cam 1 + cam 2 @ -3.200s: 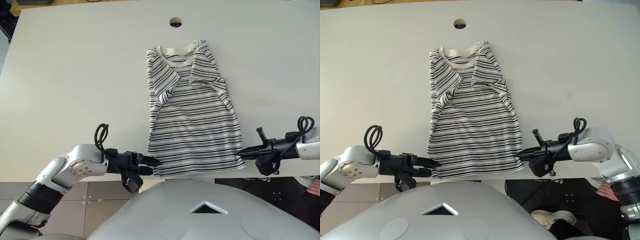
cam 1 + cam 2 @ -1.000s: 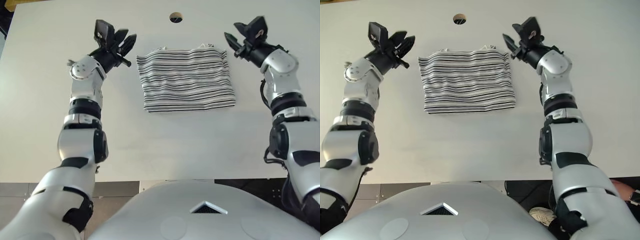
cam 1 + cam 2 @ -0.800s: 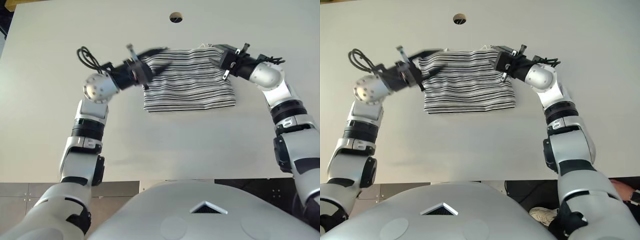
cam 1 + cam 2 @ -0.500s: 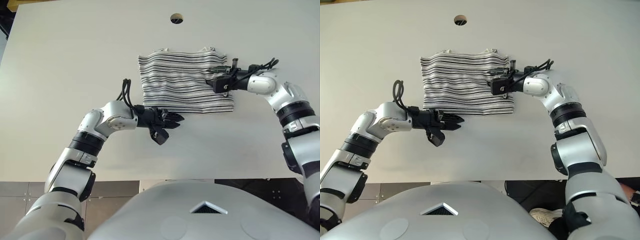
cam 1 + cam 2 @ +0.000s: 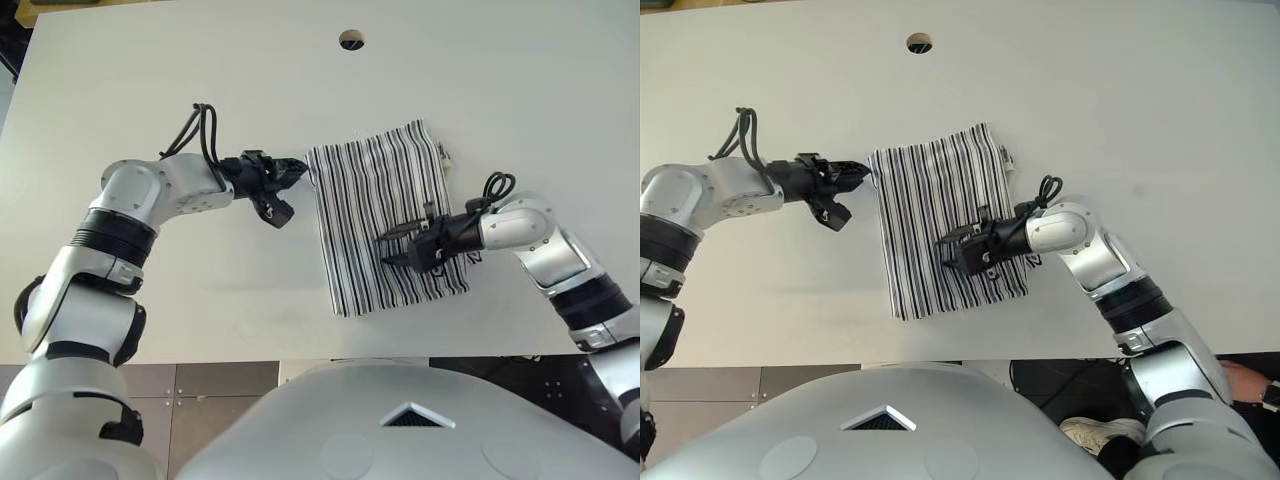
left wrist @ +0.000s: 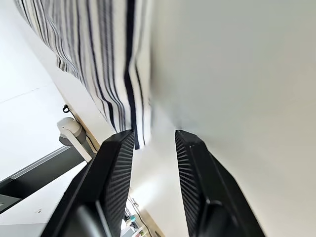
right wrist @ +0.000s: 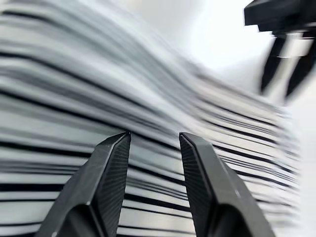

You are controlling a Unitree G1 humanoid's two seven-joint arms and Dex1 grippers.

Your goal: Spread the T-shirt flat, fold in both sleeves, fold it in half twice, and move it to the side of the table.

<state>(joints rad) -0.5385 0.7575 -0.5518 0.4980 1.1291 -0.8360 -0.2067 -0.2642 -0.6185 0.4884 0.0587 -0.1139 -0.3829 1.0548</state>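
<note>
T-shirt (image 5: 368, 210) lay folded small on the desk (image 5: 150, 80). The left tool (image 5: 298, 170) sat open by its far corner, holding nothing. The right tool (image 5: 383, 250) hung open over it, likely to move off to its right edge.

The folded T-shirt (image 5: 360, 200) lies on the table (image 5: 150, 80), just right of the left gripper (image 5: 298, 170) and beneath the right gripper (image 5: 383, 249). A hole (image 5: 350, 40) in the table sits well behind the 2 grippers.

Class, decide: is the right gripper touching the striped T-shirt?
Cannot tell. In the left eye view the right gripper overlaps the T-shirt, but no view shows contact or a gap.
</note>
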